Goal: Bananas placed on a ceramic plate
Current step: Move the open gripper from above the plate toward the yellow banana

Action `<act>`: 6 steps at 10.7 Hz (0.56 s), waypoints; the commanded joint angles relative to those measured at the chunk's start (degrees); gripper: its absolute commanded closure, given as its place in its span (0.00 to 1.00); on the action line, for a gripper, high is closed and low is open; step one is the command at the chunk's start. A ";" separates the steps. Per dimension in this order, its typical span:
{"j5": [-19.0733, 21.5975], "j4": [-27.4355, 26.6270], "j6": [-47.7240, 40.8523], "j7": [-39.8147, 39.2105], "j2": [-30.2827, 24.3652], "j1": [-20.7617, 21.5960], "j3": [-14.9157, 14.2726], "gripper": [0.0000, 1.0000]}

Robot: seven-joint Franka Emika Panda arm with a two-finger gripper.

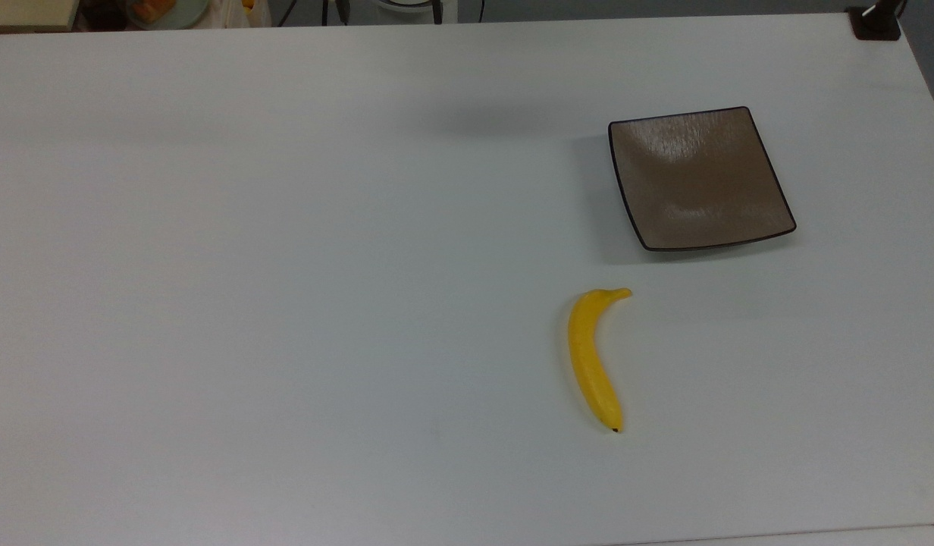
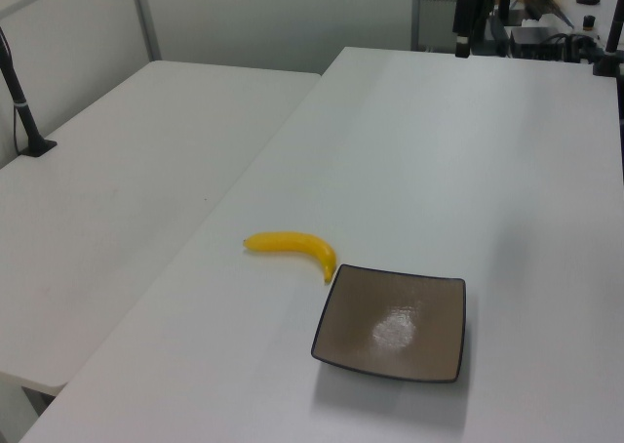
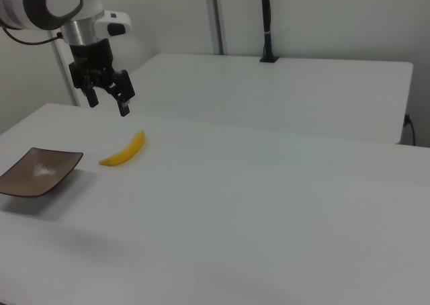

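In the right view, the square glossy brown ceramic plate (image 3: 37,172) lies empty on the white table (image 3: 269,204). Just to its right rests the bright yellow curved banana (image 3: 123,150), apart from the plate. Above the banana hangs the black two-finger gripper (image 3: 107,101), jaws spread and holding nothing.

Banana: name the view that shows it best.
Top view: the banana lies full length, stem toward the plate, dark tip away. The left view shows it foreshortened beside the plate; the right view shows it small, under the open gripper.
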 commanded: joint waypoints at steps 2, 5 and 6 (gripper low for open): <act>-0.94 -1.03 2.03 -0.75 0.85 0.90 0.16 0.00; -0.94 -1.03 1.59 -0.66 0.85 0.90 0.16 0.00; -0.94 -1.03 1.59 -0.57 0.85 0.90 0.16 0.00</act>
